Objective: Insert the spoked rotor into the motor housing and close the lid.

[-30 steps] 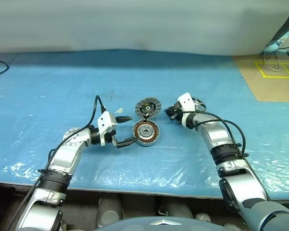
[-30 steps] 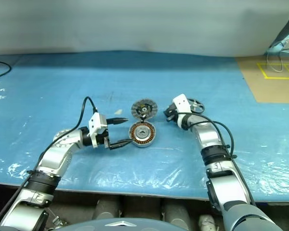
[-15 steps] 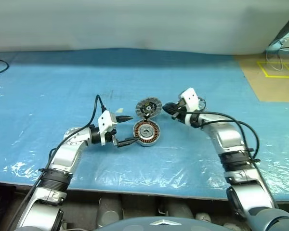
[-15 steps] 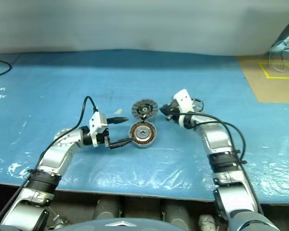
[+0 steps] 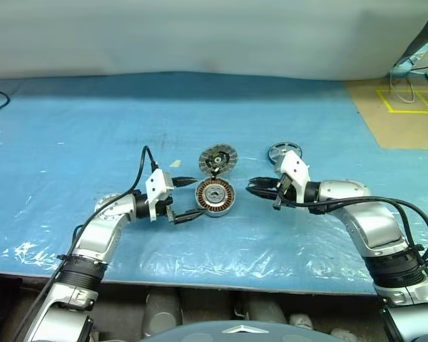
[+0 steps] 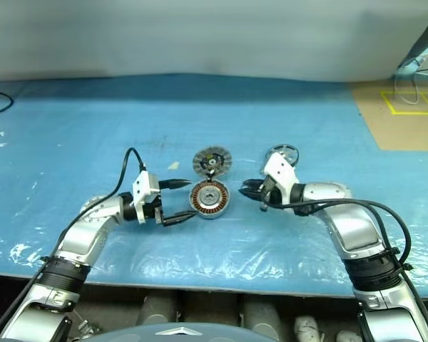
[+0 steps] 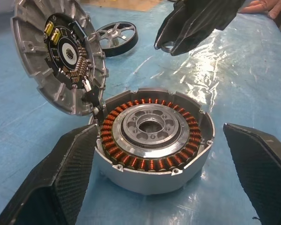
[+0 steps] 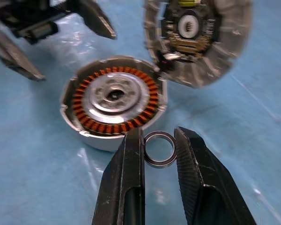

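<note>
Copper-coloured windings ring the silver hub of the motor housing [image 7: 152,140], which sits open on the blue plastic sheet [image 5: 93,128] in front of the robot. Its lid [image 7: 56,56] stands tilted up from the far rim of the housing, toothed inner face and dark centre exposed. The spoked rotor [image 5: 284,152] lies flat on the sheet beyond the right gripper, well apart from the housing and outside it. The left gripper [image 5: 187,198] has its two black fingers spread wide; one finger [image 7: 56,180] lies just beside the housing wall on the near side, the other [image 7: 262,171] on the opposite side, and neither is seen pressing the casing. The left forearm lies low over the sheet, pointing across toward the housing. The right gripper [image 8: 159,150] is closed to a narrow gap on a small grey metal ring [image 8: 159,149], held between the fingertips near the housing, short of its rim. The right forearm reaches inward from the right, angled slightly downward toward the housing.
</note>
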Action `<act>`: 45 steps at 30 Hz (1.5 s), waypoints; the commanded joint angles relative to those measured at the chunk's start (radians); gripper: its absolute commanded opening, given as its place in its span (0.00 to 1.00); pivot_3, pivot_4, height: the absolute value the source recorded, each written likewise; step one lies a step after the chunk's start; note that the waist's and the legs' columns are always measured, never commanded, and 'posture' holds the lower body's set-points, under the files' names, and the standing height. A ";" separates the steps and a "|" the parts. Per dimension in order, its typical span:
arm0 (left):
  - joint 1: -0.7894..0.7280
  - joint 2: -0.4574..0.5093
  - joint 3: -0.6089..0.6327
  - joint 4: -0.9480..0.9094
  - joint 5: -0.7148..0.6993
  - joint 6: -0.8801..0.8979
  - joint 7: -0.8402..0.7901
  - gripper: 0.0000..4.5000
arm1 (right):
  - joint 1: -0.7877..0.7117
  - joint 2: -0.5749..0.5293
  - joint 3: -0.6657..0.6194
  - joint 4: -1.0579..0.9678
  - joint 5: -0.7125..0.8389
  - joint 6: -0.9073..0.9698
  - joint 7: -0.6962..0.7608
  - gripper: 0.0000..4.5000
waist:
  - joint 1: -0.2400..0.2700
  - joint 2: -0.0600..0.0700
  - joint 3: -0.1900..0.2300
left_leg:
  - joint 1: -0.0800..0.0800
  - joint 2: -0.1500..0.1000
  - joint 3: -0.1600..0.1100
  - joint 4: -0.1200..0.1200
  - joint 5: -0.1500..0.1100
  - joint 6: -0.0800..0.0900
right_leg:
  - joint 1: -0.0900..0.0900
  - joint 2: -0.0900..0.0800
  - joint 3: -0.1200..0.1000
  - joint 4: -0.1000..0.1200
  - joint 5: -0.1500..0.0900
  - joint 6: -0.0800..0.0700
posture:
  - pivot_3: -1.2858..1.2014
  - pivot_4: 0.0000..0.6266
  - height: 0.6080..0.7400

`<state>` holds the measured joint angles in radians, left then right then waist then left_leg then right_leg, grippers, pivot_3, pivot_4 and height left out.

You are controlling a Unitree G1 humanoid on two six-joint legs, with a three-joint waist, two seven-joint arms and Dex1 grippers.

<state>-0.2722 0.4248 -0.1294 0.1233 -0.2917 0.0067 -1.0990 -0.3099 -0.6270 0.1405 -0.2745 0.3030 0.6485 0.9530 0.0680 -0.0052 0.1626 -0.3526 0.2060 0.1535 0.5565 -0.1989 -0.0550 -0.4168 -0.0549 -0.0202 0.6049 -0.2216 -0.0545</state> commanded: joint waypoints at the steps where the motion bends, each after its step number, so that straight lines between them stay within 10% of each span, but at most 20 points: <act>1: 0.004 0.004 0.005 -0.034 -0.013 -0.006 -0.004 1.00 | -0.044 0.007 0.037 -0.013 0.019 0.000 0.027 0.12 | 0.000 0.000 0.000 | 0.000 0.000 0.000 0.000 0.000 0.000 | 0.000 0.000 0.000 0.000 0.000 0.000 | 0.52 0.24 1.00; 45: 0.025 0.014 0.005 -0.064 -0.007 -0.004 0.016 1.00 | -0.289 0.219 0.193 0.420 -0.116 -0.189 0.117 0.12 | -0.002 0.000 0.000 | 0.000 0.000 0.000 0.004 0.001 -0.001 | 0.000 0.000 0.000 0.004 0.000 -0.001 | 0.52 0.24 1.00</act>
<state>-0.2345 0.4298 -0.1290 0.0986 -0.2904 0.0076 -1.0784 -0.5771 -0.4170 0.3574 0.1501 0.1780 0.4622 1.0720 0.0661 -0.0053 0.1625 -0.3530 0.2061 0.1536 0.5607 -0.1984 -0.0559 -0.4166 -0.0547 -0.0206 0.6084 -0.2211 -0.0554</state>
